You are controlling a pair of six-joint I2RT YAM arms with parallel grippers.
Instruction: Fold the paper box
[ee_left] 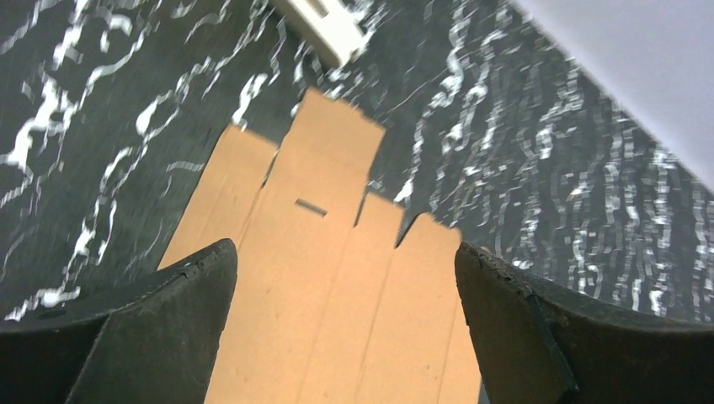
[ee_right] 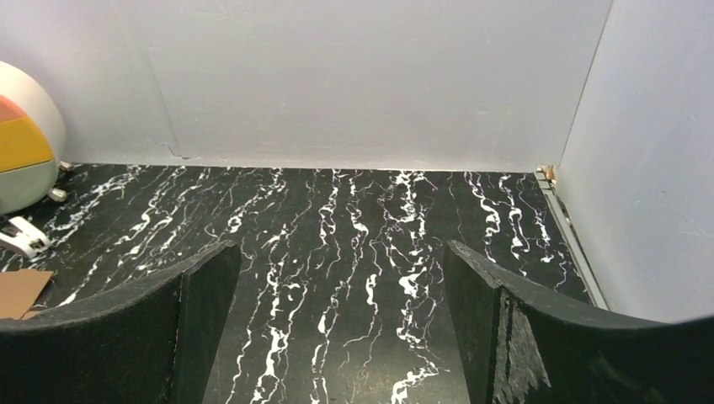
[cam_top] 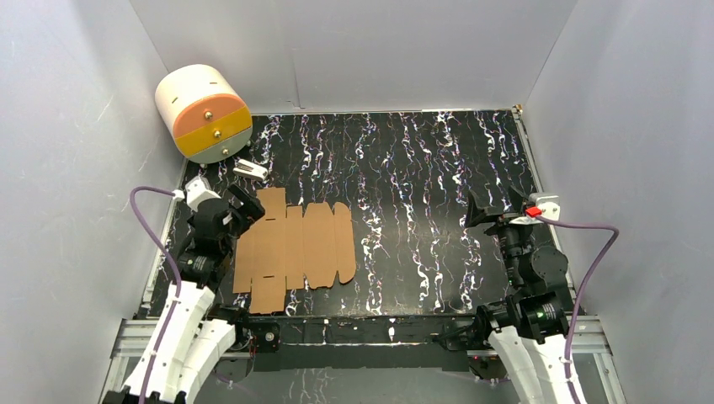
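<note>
The paper box is a flat brown die-cut cardboard sheet with flaps and creases, lying on the black marbled table at the near left. My left gripper hovers over the sheet's left far corner, open and empty. In the left wrist view the sheet fills the space between the spread fingers. My right gripper is open and empty at the right side, well away from the sheet. In the right wrist view only a corner of the sheet shows at the far left.
A cream-orange-yellow cylindrical drawer unit stands at the far left corner. A small white object lies just beyond the sheet, also in the left wrist view. Grey walls enclose the table on three sides.
</note>
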